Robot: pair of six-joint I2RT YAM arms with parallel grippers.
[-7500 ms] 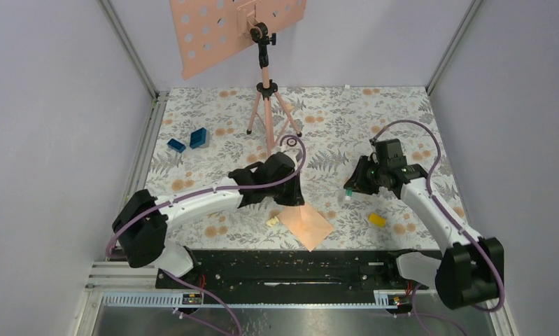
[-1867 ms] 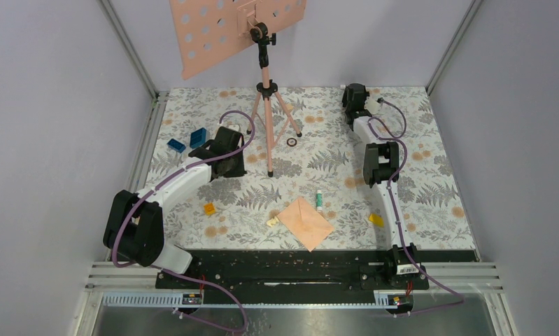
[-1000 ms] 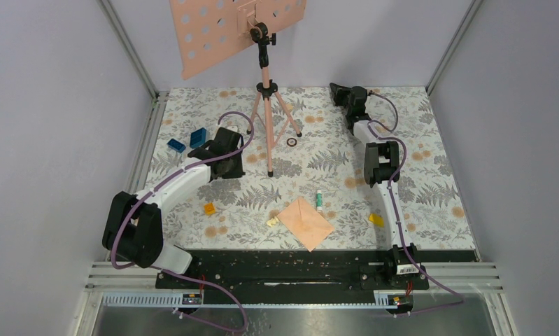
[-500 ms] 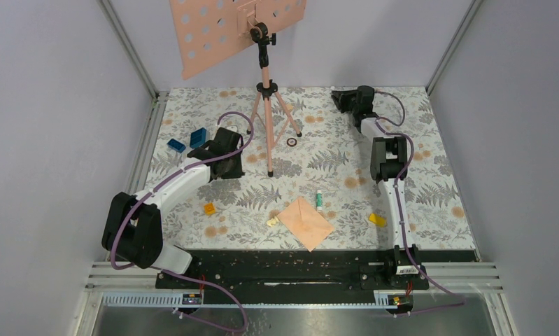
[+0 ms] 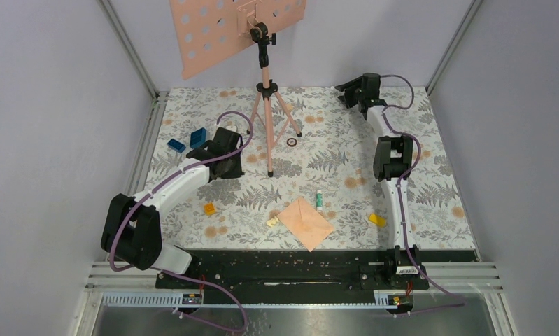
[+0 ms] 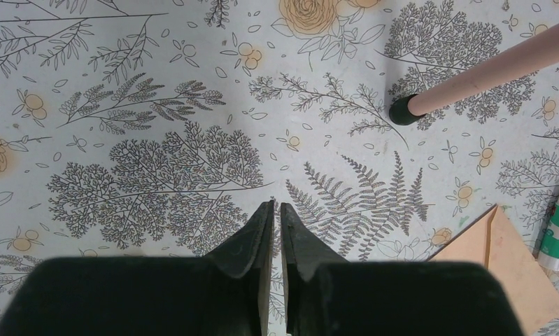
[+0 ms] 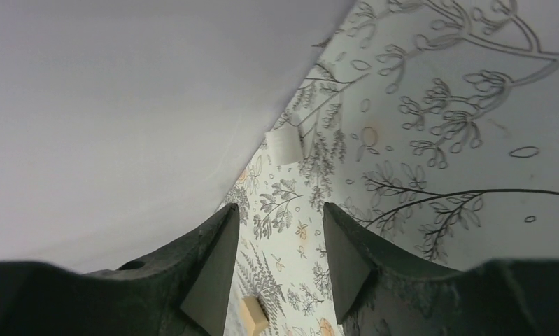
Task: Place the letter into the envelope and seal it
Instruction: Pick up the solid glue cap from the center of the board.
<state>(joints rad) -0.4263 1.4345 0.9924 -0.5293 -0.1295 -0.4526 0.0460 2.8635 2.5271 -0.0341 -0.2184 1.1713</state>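
Observation:
The peach envelope (image 5: 306, 222) lies flat near the table's front edge with its flaps folded in; one corner of the envelope (image 6: 501, 262) shows in the left wrist view. The letter does not show in any view. My left gripper (image 5: 229, 155) hovers over the table left of the tripod, well away from the envelope; its jaws (image 6: 277, 204) are shut with nothing between them. My right gripper (image 5: 350, 89) is stretched to the far back of the table by the wall. Its fingers (image 7: 280, 206) stand open and hold nothing.
A pink tripod (image 5: 266, 105) carrying a perforated pink plate (image 5: 220, 31) stands at the back centre; one leg (image 6: 486, 70) reaches into the left wrist view. A glue stick (image 5: 319, 200) lies beside the envelope. Blue blocks (image 5: 198, 137), a yellow block (image 5: 377, 220), an orange block (image 5: 209, 208) and a black ring (image 5: 291, 142) are scattered about.
My right gripper has opened, and its wrist has moved back toward the back wall. The left arm has moved to the left, but the envelope has not moved.

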